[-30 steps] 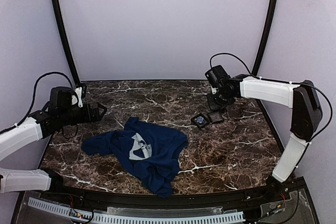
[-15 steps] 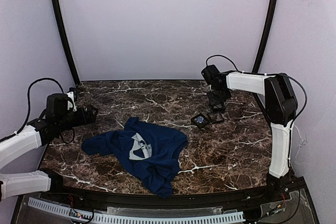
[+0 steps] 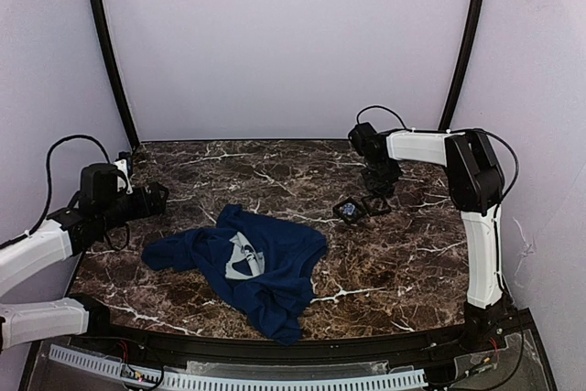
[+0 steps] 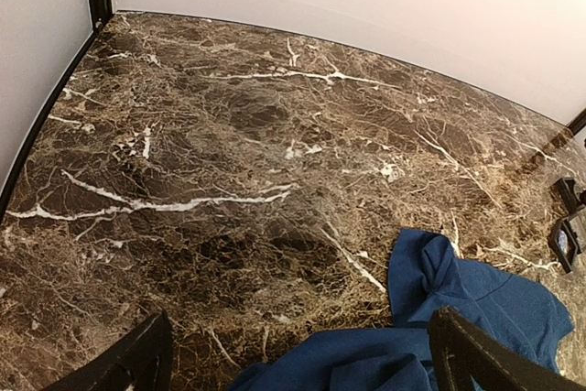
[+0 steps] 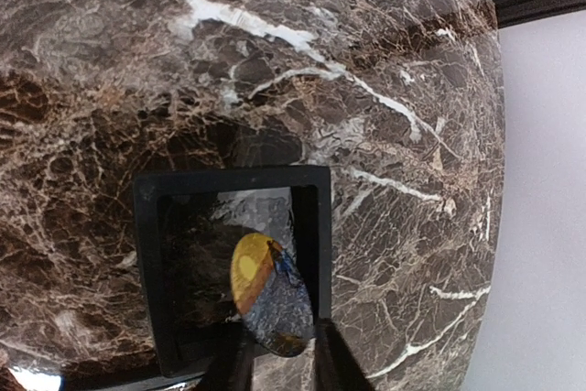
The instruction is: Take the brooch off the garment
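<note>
The small oval bluish-glinting brooch (image 5: pixel 272 298) sits at the tips of the right end effector (image 5: pixel 280 343), above a black square tray (image 5: pixel 146 263) on the brown marble table (image 3: pixel 403 263); whether it is gripped I cannot tell. The crumpled navy T-shirt (image 3: pixel 265 263) lies well apart, the left end effector (image 4: pixel 302 336) gaping wide beside it.

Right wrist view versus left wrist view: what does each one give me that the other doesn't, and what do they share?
Only right wrist: the brooch, held between the right gripper's fingertips over a black square tray. Only left wrist: the garment and the wide-open left gripper. Both: the marble table; black shapes at the left wrist view's right edge may be trays.
</note>
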### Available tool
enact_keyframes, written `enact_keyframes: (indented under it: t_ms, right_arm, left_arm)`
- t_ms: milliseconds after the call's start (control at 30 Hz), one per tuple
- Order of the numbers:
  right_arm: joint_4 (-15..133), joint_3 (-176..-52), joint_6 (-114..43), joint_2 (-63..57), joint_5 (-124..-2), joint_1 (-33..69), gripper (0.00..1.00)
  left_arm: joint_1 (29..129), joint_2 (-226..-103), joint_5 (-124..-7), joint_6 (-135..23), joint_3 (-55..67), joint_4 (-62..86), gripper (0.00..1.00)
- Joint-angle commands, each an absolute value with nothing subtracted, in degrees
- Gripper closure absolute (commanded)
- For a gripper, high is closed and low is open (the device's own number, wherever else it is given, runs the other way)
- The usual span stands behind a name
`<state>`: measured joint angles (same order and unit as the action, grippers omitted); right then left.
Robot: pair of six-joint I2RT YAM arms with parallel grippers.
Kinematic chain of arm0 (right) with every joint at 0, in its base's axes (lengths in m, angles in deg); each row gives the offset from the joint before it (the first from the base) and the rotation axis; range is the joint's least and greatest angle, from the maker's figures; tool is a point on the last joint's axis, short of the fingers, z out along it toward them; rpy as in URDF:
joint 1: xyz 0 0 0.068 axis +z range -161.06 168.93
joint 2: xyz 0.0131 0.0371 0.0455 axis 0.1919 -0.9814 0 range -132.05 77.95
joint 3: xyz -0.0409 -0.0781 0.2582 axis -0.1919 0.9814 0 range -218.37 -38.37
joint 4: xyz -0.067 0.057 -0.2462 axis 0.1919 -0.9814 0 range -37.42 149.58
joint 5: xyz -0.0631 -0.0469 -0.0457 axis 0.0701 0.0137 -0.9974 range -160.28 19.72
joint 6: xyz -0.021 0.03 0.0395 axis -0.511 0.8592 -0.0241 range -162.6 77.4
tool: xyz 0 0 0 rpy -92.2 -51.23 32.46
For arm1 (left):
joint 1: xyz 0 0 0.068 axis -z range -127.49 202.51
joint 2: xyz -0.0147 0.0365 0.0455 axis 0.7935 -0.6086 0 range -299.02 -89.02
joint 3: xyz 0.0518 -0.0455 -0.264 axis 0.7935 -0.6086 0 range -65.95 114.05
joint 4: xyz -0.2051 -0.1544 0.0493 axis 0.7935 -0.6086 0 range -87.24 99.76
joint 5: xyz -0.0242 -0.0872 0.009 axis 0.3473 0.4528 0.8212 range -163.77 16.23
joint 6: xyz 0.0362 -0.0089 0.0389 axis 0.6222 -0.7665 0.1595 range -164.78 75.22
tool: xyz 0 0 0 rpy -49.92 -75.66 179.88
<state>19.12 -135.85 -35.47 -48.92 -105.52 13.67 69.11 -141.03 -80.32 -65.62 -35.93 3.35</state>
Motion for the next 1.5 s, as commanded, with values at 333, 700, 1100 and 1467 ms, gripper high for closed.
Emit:
enact_keyframes:
  t_ms: [333,700,1100,1467]
  right_arm:
    - [21.03,-134.9,-34.92,-42.51,-97.29,13.06,0.28]
    - [33.67,-121.9,-32.47,-29.6,-84.94,12.19,0.01]
    - [61.96,-92.8,-30.9,-7.2,-76.32,2.17,0.01]
    - [95.04,-61.7,-34.09,15.01,-75.81,-2.85,0.01]
  left_arm:
    - [68.81,-142.39,-81.42,-64.32,-36.37,4.31,0.01]
    - [67.41,-148.34,-81.34,-61.17,-34.7,9.49,0.01]
    - [50.46,-154.95,-69.58,-60.91,-34.61,25.56,0.01]
    - [50.09,-149.66,-84.2,-46.41,-46.05,41.22,0.01]
